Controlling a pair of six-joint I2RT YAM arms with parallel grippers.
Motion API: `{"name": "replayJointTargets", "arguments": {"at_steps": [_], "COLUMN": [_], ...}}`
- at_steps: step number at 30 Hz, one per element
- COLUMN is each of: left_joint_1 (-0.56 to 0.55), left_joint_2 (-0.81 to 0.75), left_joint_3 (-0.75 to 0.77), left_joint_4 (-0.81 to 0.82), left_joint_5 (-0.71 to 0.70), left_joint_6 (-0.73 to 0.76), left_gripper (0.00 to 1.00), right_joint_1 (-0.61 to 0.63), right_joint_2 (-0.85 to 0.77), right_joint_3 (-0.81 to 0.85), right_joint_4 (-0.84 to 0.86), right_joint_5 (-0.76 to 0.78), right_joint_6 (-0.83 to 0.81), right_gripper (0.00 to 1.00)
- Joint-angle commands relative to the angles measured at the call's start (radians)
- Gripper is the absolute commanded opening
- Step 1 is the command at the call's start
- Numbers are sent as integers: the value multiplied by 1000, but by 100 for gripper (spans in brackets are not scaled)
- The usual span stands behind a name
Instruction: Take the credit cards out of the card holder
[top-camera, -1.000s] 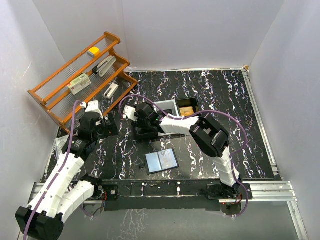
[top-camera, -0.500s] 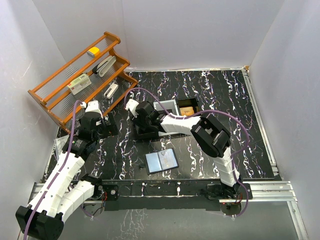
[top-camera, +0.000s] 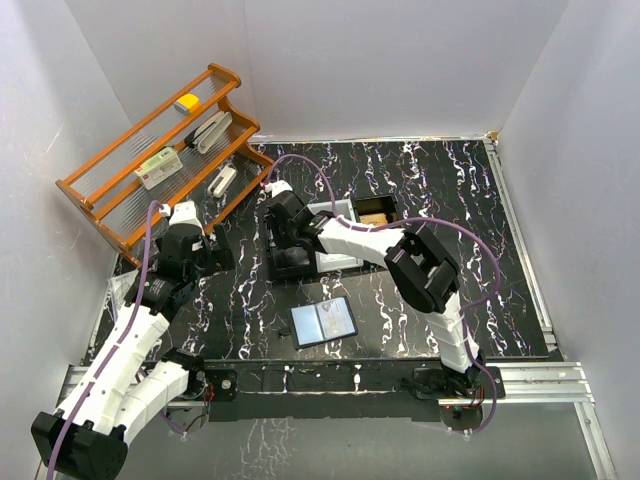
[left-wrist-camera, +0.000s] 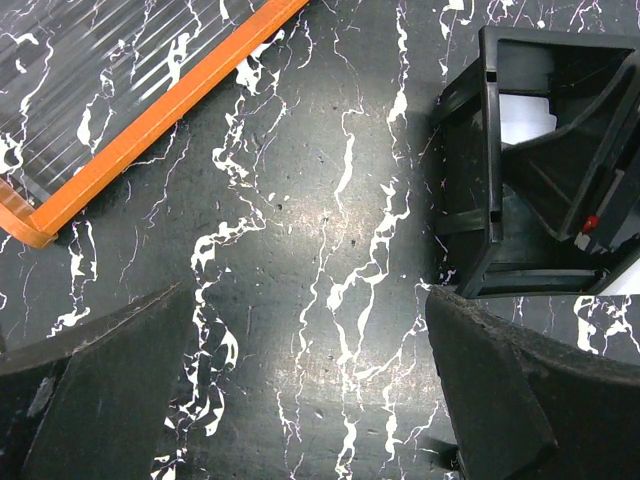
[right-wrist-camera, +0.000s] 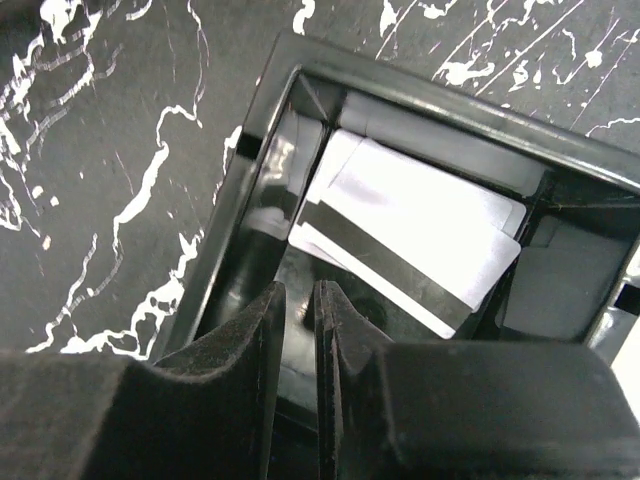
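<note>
Tabletop (top-camera: 440, 200): black marbled surface, closed in by white walls on the left, far and right sides. Open surface runs from the middle of the table to the right edge and the far right corner.

Rack (top-camera: 110, 200): orange wooden frame standing slanted in the far left corner, with small white and yellow items on its shelves.

Tray (right-wrist-camera: 430, 105): black, three compartments, set near the tabletop's middle towards the far edge. The left compartment holds white cards (right-wrist-camera: 420, 225), one showing a dark stripe, lying loosely overlapped. The right compartment holds brownish items (top-camera: 374, 218) that cannot be identified.

Card holder (top-camera: 324, 322): lies open, blue-grey inside up, close to the near edge about midway along it, well apart from both grippers. Its pocket contents cannot be made out.

Right gripper (right-wrist-camera: 298, 300): poised over the tray's left compartment, jaws drawn almost together, only a thin slit between them and nothing visible in it.

Left gripper (left-wrist-camera: 308, 330): over bare surface between rack and tray, jaws spread wide, holding nothing.
</note>
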Motion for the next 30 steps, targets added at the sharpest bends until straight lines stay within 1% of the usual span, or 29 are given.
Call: {"name": "replayJointTargets", "arguments": {"at_steps": [1, 6, 12, 15, 19, 24, 30], "left_joint_1": [5, 5, 5, 5, 5, 5, 4], "left_joint_2": [-5, -3, -4, -3, -2, 1, 2], "left_joint_3": [-3, -3, -3, -4, -4, -3, -3], "left_joint_4": [-16, -15, -15, -15, -17, -17, -17], "left_joint_5": [-19, -17, -17, -15, -17, -17, -16], "left_joint_6": [0, 0, 0, 0, 1, 2, 2], "left_gripper": [99, 99, 99, 99, 99, 99, 99], "right_joint_1": [-1, -1, -1, -1, 0, 0, 0], "right_joint_2": [40, 105, 148, 166, 184, 181, 98], "right_joint_3": [80, 160, 193, 203, 200, 199, 209], "right_joint_4": [-65, -132, -155, -170, -180, -183, -174], "right_joint_5": [69, 84, 138, 212, 258, 226, 149], "right_joint_6": [103, 111, 115, 121, 130, 124, 120], "right_gripper": [17, 16, 16, 19, 26, 30, 36]}}
